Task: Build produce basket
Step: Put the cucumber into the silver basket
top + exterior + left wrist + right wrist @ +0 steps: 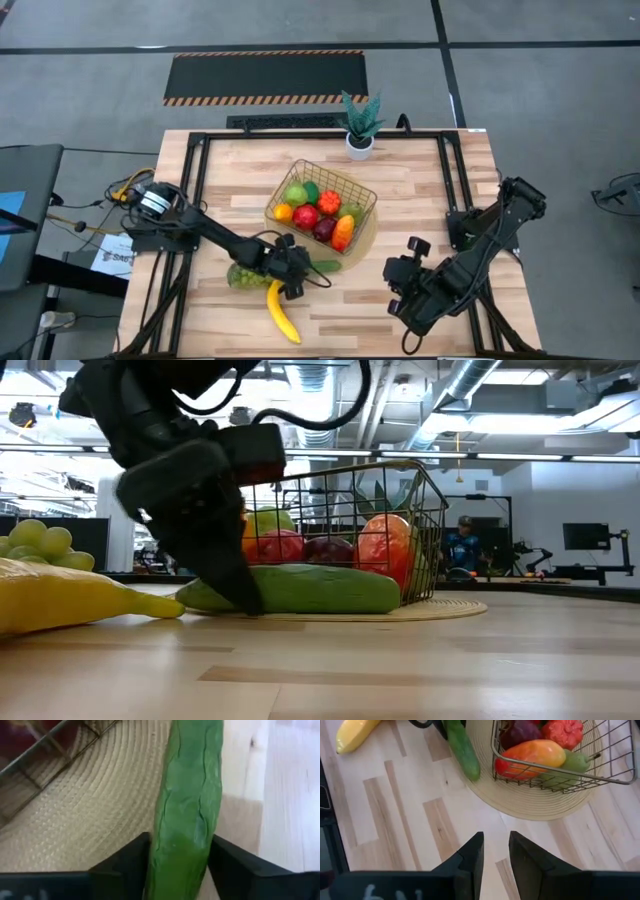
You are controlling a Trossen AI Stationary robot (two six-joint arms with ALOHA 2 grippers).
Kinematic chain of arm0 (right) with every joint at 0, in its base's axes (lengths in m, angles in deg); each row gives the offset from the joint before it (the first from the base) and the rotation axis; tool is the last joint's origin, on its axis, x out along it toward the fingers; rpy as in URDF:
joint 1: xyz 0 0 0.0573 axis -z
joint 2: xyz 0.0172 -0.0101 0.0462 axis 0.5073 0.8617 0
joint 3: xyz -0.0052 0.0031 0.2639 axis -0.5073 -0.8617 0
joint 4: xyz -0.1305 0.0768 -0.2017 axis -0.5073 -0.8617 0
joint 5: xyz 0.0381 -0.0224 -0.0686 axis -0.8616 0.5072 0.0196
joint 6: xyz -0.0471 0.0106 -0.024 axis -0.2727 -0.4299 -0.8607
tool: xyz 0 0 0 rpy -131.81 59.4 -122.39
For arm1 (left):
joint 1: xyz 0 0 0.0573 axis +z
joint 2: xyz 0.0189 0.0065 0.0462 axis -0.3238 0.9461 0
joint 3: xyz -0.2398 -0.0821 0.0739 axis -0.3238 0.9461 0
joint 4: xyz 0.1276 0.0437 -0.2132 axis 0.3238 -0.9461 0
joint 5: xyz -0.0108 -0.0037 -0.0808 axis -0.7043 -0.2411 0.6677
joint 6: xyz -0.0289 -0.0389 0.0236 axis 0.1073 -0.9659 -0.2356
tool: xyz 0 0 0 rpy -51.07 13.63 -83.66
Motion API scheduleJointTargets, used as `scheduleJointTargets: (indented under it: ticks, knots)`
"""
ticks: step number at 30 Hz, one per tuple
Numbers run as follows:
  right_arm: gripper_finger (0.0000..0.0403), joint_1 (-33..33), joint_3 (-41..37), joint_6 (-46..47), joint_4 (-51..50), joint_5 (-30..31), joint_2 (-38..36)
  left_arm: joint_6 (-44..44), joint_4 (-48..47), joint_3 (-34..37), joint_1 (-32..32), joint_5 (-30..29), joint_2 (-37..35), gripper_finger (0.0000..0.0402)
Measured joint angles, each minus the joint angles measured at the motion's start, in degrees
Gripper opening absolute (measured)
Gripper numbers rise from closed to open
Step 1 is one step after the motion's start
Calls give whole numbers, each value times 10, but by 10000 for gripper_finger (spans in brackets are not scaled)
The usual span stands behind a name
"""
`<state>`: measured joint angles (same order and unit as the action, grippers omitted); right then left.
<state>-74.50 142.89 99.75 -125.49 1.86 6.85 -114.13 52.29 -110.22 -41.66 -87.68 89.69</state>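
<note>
Pinching the cucumber (pixel 187 815) by the round mat (pixel 90 820), the left gripper (pixel 292 272) sits near the basket (pixel 325 180). The right gripper (pixel 495 852), fingers partly open, hovers at the table's right.

cucumber (pixel 187 815) between the jaws, over round mat (pixel 85 820).

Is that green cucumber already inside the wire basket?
No, the cucumber lies on the table outside the basket, its end between the fingers of the left gripper.
</note>
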Motion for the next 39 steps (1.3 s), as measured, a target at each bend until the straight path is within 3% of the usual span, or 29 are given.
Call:
scheduleJointTargets:
  ticks: [5, 9, 16, 22, 26, 33, 37, 39]
  knots:
    - [113, 0, 2, 0, 7, -1, 0, -22, -1, -8, -1, 1, 1, 108]
    - [113, 0, 2, -1, 17, -1, 0, -24, -3, -29, -7, 10, 0, 82]
    - [113, 0, 2, 11, 28, -1, 0, -49, -45, -91, -21, 22, -2, 104]
    - [113, -1, 2, 39, 28, -1, -4, -46, -182, -193, -39, 17, -6, 99]
    - [113, -2, 2, 39, 28, 2, -19, -21, -318, -265, -43, -24, -6, 94]
    - [113, -2, 2, 42, 29, 6, -46, 40, -379, -349, -43, -66, -7, 102]
    - [120, -2, 2, 68, 31, 48, -48, 59, -391, -388, -46, -114, -17, 101]
    - [133, -9, 2, 73, 51, 102, -50, 62, -389, -399, -53, -155, -38, 101]
